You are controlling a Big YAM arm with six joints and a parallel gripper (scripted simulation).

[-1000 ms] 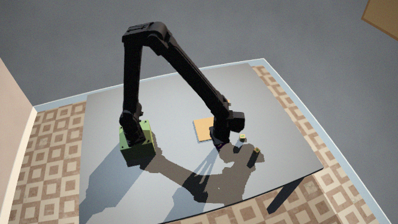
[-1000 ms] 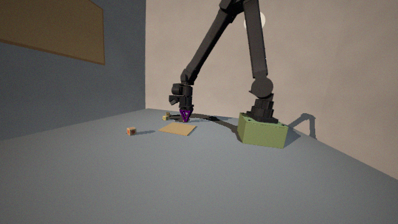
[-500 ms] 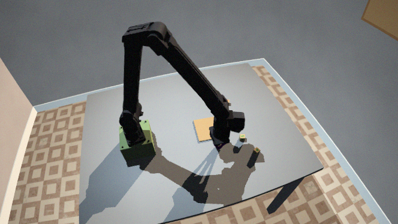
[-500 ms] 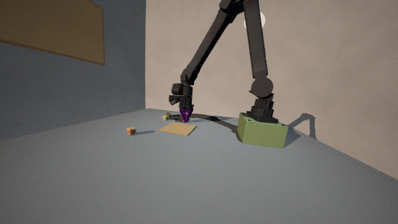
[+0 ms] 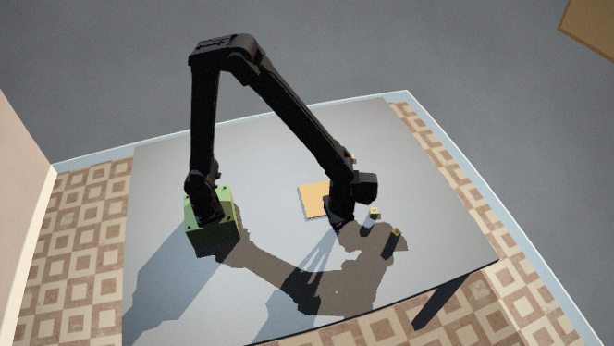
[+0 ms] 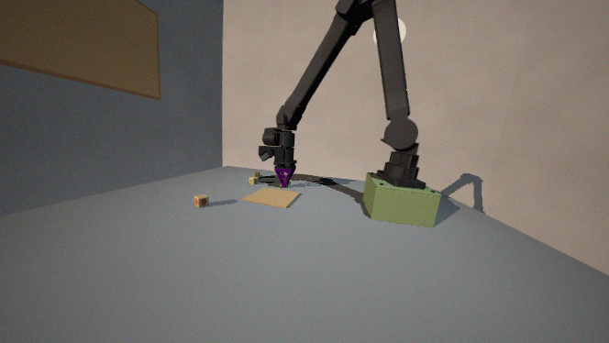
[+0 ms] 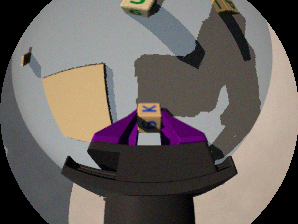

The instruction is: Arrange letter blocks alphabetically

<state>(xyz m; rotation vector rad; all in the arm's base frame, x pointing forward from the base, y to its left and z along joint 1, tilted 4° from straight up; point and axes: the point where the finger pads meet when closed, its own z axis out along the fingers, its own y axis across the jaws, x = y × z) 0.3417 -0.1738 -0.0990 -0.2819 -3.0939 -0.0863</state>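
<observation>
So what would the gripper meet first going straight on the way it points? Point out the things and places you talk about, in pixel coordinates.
Likely the table top point(image 5: 277, 162) point(image 6: 229, 275), just beneath the gripper point(image 6: 283, 185) point(image 7: 149, 120) and the K block point(image 7: 149, 109) between its fingers; the remaining gap is unclear.

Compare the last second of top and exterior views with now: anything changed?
Nothing visibly. The arm, the hand, the mat and the blocks in plain view stayed put. The hand is now shut on the K block; with no earlier wrist view, I can't tell when it gripped.
</observation>
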